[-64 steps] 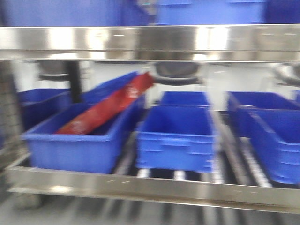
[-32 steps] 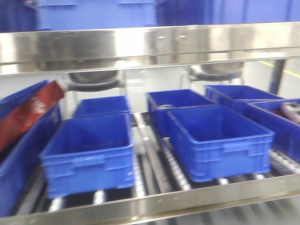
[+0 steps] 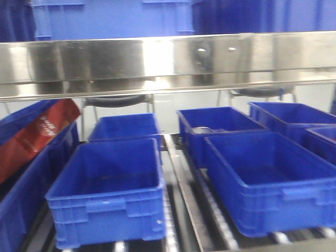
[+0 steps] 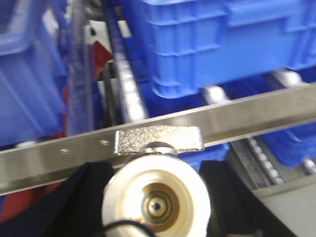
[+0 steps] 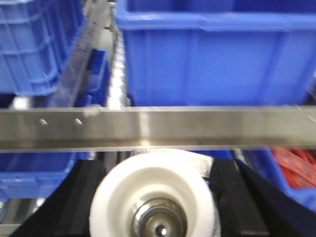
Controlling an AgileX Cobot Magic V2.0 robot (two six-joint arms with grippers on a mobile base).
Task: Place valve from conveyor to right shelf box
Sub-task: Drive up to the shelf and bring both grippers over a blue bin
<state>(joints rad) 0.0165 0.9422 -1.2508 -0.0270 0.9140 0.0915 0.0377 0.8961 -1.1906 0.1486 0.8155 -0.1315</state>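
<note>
Left wrist view: valve [image 4: 156,195] clamped in left tool [image 4: 157,202]; right tool [image 5: 158,205] grips second valve [image 5: 152,195].

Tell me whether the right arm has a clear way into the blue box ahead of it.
Probably not yet. The steel shelf rail crosses between the right gripper, shut on a valve, and the blue box, whose wall rises above it. The arm would likely have to lift first.
</note>
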